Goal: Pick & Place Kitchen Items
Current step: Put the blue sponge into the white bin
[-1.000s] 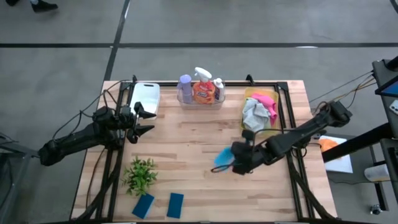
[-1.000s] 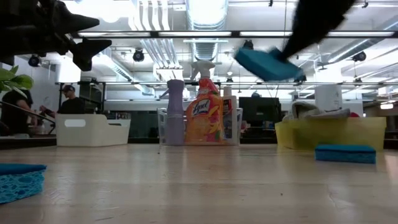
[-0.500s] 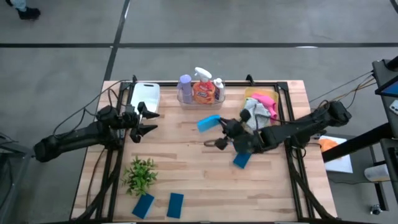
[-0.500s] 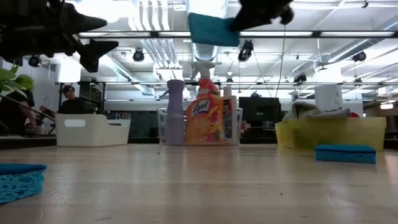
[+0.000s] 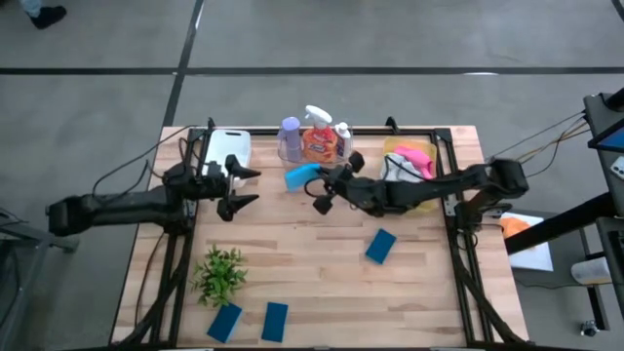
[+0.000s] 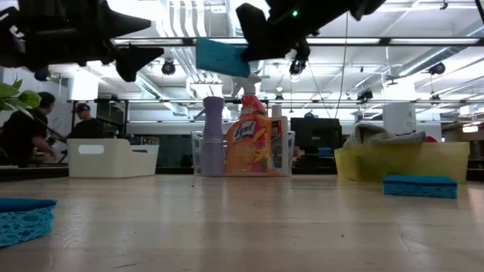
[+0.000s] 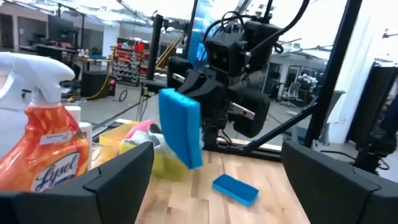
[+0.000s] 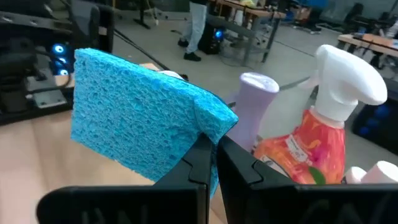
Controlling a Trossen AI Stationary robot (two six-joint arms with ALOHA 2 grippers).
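Observation:
My right gripper (image 5: 319, 187) is shut on a blue sponge (image 5: 300, 175), in the air just near of the clear tray (image 5: 314, 162). That tray holds the purple bottle (image 5: 290, 136), the orange spray bottle (image 5: 317, 144) and the small white bottle (image 5: 342, 135). My left gripper (image 5: 252, 186) is open and empty, facing the sponge from the left. Pink and grey cloths (image 5: 405, 168) lie in the yellow tray. The green plant (image 5: 219, 275) and three more blue sponges (image 5: 380, 246) (image 5: 225, 320) (image 5: 275, 321) are on the table. My right gripper pinches the sponge between its two fingers at one edge (image 8: 206, 132), where the foam is dented in. The fingers come about level from the table's right. The sponge stands on edge, sticks out toward the left arm, and is lifted clear of the table (image 6: 221, 57).
A white tray (image 5: 226, 151) stands at the far left, behind my left gripper. The yellow tray (image 5: 430, 200) stands at the far right under my right arm. People stand in the room beyond the table (image 6: 26, 136).
My right gripper has carried the blue sponge up and toward the table's far and left edges, from the table's middle right to just before the clear tray. My left gripper has moved a little toward the table's right, toward the sponge.

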